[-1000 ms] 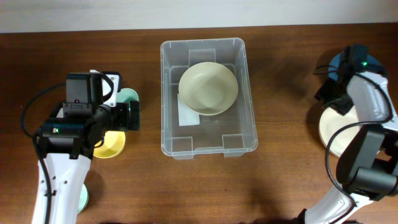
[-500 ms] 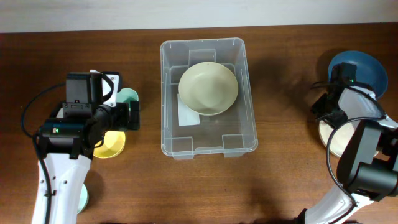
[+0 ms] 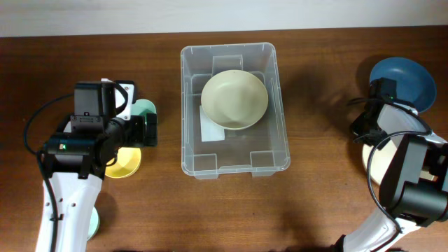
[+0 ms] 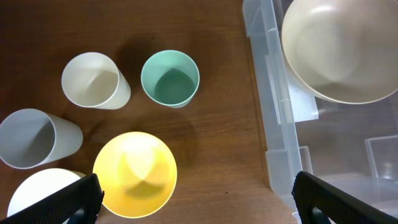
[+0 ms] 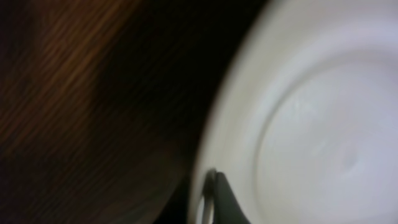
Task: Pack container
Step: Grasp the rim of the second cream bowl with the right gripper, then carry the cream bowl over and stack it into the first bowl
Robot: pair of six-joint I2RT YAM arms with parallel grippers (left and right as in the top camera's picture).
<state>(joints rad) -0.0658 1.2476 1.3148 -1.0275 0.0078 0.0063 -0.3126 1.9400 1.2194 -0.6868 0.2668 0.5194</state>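
The container [image 3: 184, 105], a large clear plastic bin, stands at the table's middle with a cream bowl [image 3: 234, 98] inside its far half. The left wrist view shows its wall [image 4: 273, 124] and the same cream bowl [image 4: 339, 50]. My left gripper [image 3: 151, 130] hovers open left of the bin. Its open span [image 4: 196, 202] hangs over bare wood beside a yellow bowl [image 4: 135, 174]. At the far right my right gripper [image 3: 364, 134] is down at a white bowl [image 3: 376, 162]. In the right wrist view the right gripper [image 5: 210, 196] is shut at the rim of this white bowl [image 5: 323, 112].
A blue bowl [image 3: 406, 73] sits behind the white one at the far right. Left of the bin stand a green cup [image 4: 170, 78], a white cup [image 4: 93, 79] and a grey cup [image 4: 34, 138]. Another white dish [image 4: 37, 190] lies beside the yellow bowl.
My right arm has come off the blue bowl and moved nearer, to the white bowl, and its jaws have closed at the rim. The left arm has not moved.
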